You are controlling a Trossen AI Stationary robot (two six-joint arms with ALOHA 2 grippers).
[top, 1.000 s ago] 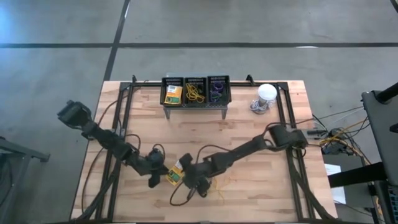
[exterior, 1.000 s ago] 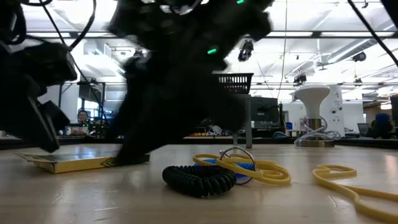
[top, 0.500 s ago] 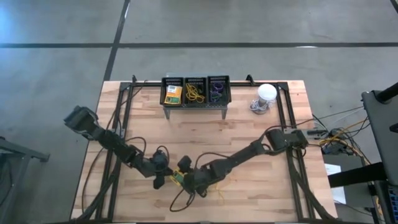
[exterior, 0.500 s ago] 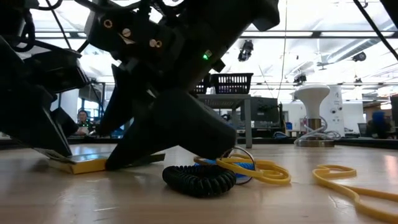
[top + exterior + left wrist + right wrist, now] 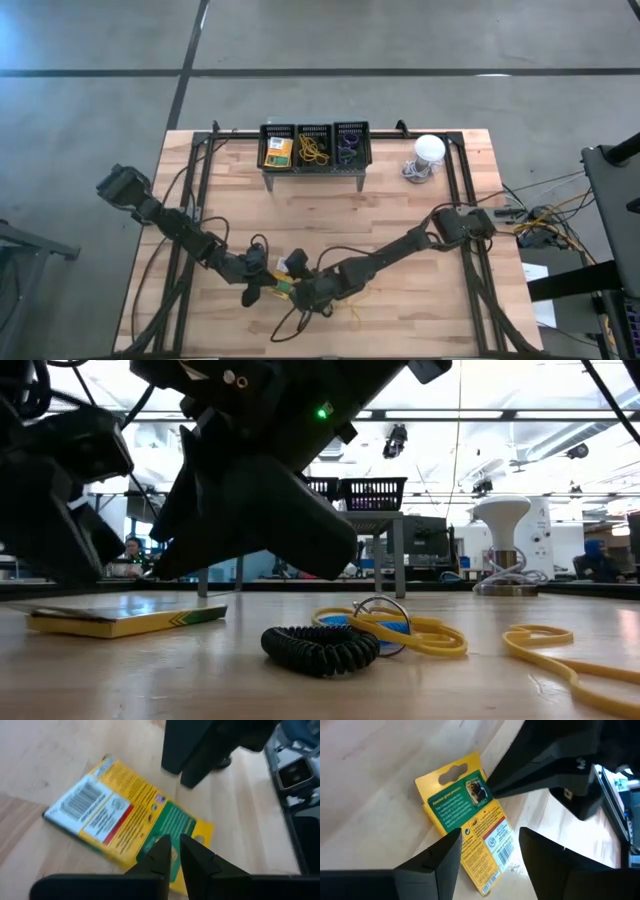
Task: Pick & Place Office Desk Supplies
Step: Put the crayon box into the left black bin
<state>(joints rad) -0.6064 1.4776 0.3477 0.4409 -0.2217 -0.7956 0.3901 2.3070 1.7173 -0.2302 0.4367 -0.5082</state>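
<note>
Both pincers crowd one crayon box (image 5: 465, 832) lying flat on the table (image 5: 400, 210), the right pincer (image 5: 487, 852) spread apart above it, the left pincer (image 5: 171, 851) apparently nearly closed; converging further, they risk colliding or shoving the box away.

A wooden counter (image 5: 400, 215) carries a grey perforated stand (image 5: 314, 148) at its far edge, a white dome-shaped object (image 5: 428, 150) just beside it (well apart from the counter's front).
</note>
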